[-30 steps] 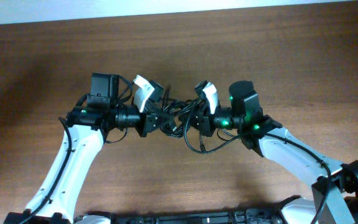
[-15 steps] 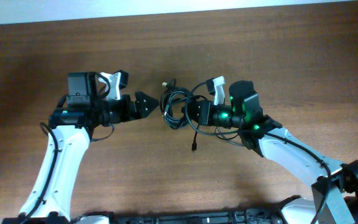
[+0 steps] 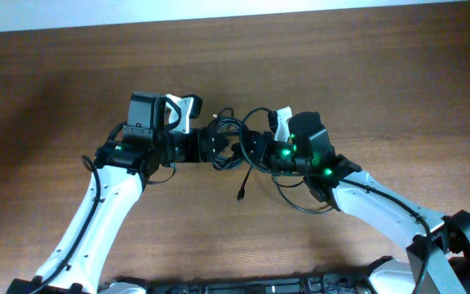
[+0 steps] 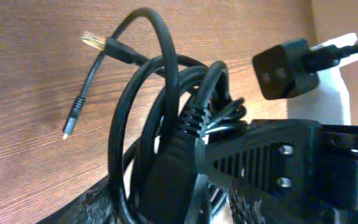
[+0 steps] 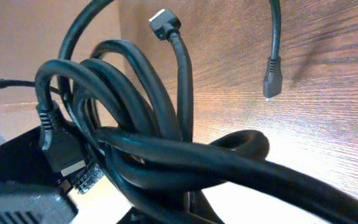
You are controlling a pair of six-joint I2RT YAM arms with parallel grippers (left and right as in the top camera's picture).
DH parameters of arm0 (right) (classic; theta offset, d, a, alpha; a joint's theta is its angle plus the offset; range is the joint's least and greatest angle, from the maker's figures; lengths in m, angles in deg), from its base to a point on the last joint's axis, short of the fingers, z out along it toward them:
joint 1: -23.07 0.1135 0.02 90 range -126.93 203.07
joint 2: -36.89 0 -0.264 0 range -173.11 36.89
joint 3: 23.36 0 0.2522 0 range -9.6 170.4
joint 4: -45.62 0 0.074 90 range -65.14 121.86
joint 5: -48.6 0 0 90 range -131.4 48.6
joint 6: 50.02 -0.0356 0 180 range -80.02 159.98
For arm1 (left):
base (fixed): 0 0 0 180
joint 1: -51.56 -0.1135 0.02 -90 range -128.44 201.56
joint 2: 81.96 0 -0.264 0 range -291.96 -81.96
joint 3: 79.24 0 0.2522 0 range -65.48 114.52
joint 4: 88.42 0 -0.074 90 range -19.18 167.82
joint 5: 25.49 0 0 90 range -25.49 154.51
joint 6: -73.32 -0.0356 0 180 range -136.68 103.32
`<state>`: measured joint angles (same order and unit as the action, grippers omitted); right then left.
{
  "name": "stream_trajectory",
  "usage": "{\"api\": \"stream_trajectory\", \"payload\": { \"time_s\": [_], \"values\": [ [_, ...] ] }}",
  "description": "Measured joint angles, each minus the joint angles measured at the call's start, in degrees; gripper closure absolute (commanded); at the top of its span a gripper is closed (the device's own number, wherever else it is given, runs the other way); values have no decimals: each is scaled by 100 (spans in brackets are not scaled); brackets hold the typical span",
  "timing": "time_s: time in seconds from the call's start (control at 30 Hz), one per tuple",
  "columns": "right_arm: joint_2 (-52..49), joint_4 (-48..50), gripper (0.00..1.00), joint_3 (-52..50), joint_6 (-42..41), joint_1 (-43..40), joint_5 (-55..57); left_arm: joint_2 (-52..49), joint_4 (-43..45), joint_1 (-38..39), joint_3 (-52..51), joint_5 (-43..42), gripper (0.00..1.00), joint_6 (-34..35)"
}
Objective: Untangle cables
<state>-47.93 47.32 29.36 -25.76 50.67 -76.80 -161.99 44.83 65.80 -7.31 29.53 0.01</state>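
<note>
The worktop (image 3: 398, 82) is a brown wood-grain surface that fills nearly the whole overhead view. A white strip (image 3: 219, 10) lies beyond its far edge; whether it is wall or floor cannot be told. Lighting is uneven: the worktop's left part is darker, and a glare patch (image 5: 303, 155) shows in the right wrist view.

left pincer (image 3: 206, 149), pulled away leftward a moment ago, is back against the cables (image 3: 229, 139), jaws wider than then.
</note>
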Motion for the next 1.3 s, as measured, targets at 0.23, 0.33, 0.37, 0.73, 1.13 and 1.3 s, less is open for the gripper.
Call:
{"api": "stream_trajectory", "payload": {
  "time_s": [0.23, 0.33, 0.37, 0.73, 1.13, 1.3],
  "values": [
    [-7, 522, 87, -17, -4, 33, -236, 26, 127, 81, -258, 352, 94, 26],
    [-11, 520, 61, -17, 98, 44, -153, 42, 243, 61, -275, 334, 100, 26],
    [-11, 562, 54, -13, 393, 52, -79, 42, 221, -105, -321, 350, 100, 24],
    [-11, -269, 17, 46, 3921, 57, 2000, 42, -284, -1176, -376, 142, 100, 4],
    [852, -350, 9, 44, 3939, -621, 935, 516, -577, -1176, -376, -452, 100, -1167],
    [852, -352, 9, 44, 4708, -79, 673, 654, -883, -1174, -378, -1150, 100, -2050]
  ]
}}
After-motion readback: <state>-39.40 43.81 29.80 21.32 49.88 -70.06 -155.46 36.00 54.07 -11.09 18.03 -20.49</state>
